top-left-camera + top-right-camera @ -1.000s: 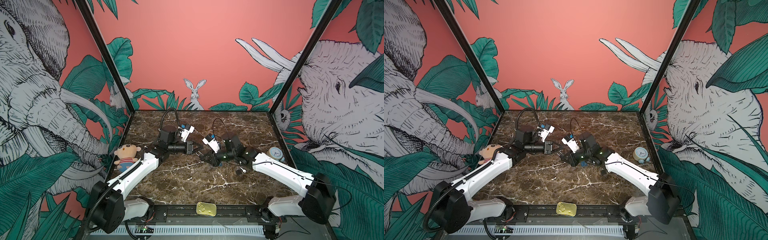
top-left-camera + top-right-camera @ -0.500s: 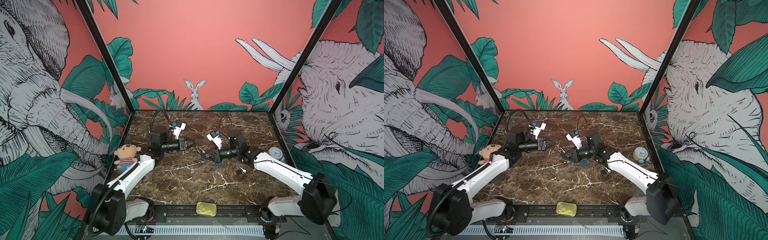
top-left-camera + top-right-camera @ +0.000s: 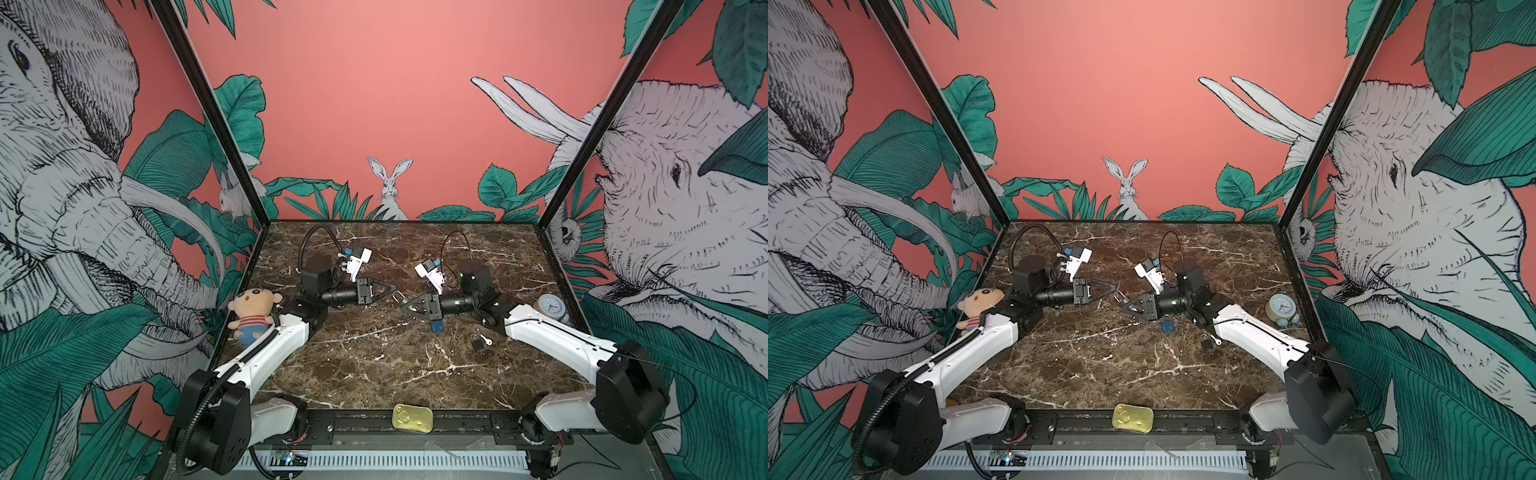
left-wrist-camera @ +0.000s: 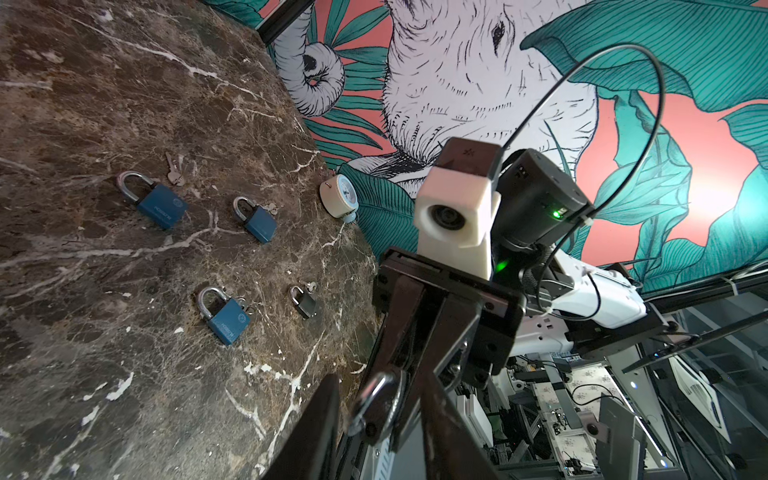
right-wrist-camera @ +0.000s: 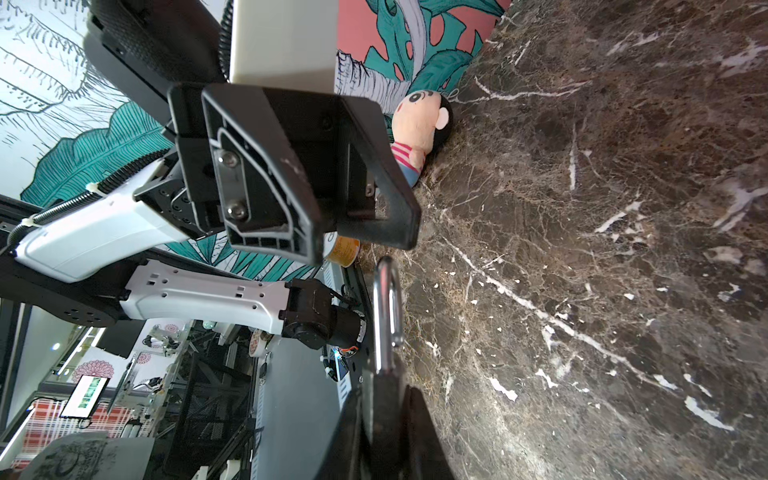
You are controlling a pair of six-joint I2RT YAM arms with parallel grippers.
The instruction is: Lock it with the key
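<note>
My right gripper [image 3: 405, 306] [image 5: 384, 395] is shut on a padlock's dark body. Its silver shackle [image 5: 386, 316] [image 3: 398, 296] [image 4: 376, 399] sticks out past the fingertips, held above the marble table [image 3: 374, 365]. My left gripper [image 3: 390, 288] [image 4: 380, 386] faces it with its jaws open and nothing in them, its fingertips [image 5: 409, 237] a short way off the shackle's end. No key shows in the held padlock. A small silver key [image 3: 487, 341] lies beside a small dark padlock [image 3: 477, 345] on the table.
Three blue padlocks [image 4: 156, 199] [image 4: 257, 220] [image 4: 224, 313] lie on the marble, with loose keys [image 4: 174, 168] beside them. A pale blue clock [image 3: 550, 305] stands at the right edge, a plush doll [image 3: 253, 311] at the left, and a yellow tin [image 3: 412, 417] on the front rail.
My left gripper has opened wider and drawn back from the padlock. Both wrists have turned and shifted apart, and the right gripper still holds the padlock.
</note>
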